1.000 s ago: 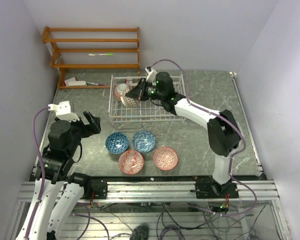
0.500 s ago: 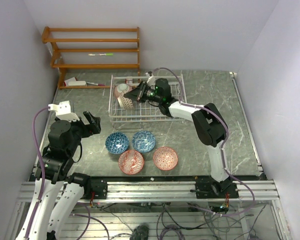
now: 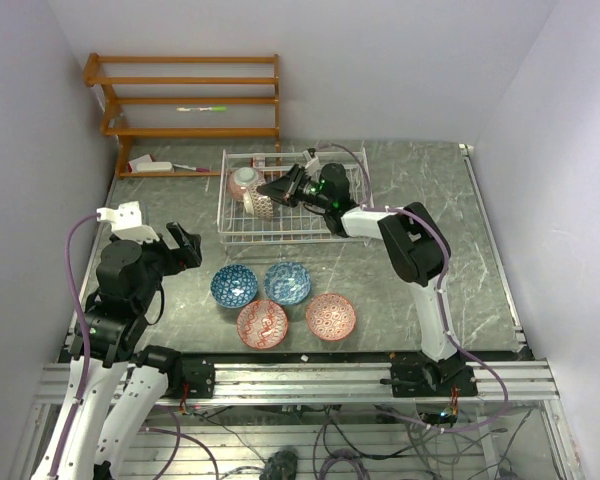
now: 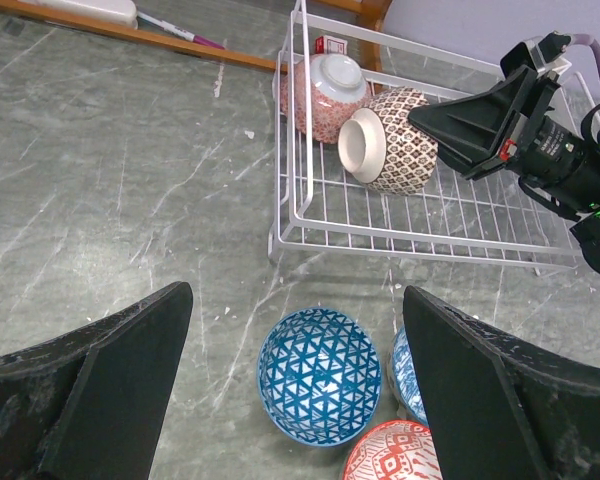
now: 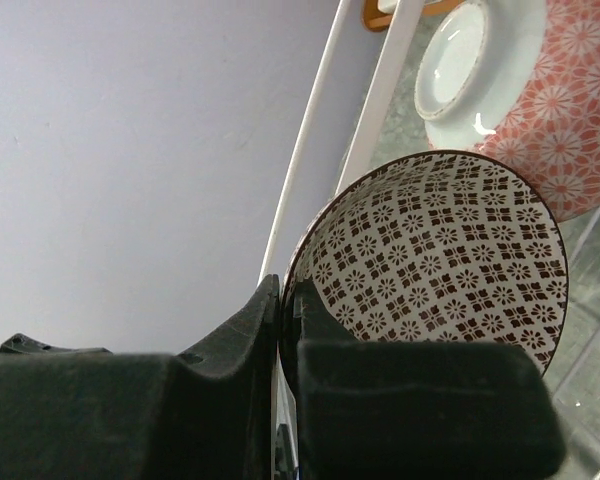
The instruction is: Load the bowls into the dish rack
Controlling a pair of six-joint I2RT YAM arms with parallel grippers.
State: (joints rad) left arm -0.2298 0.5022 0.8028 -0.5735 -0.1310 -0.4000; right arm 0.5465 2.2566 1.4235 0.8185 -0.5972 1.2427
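At the left end of the dish rack (image 3: 280, 238), a low basket of thin white wire grid, we see the right claw (image 3: 271, 190) clamped together on the rim of the diamond-print bowl (image 4: 395, 140), one finger inside and one outside. That glazed bowl lies tipped on its side on the wires, its plain cream foot ring facing the rack's left wall. It is just beside the flower-print red bowl (image 4: 315, 95), which leans bottom-up in the rack's far corner.

On the grey veined surface (image 3: 400, 270) in front of the rack sit four round bowls, mouths up: the left blue bowl (image 3: 234, 285) with a triangle lattice, the right blue bowl (image 3: 287, 282), the left red bowl (image 3: 262, 323) and the right red bowl (image 3: 331, 316). Our left claw (image 3: 183, 243) hangs over the surface with its matte black fingers (image 4: 110, 380) wide apart, holding nothing.
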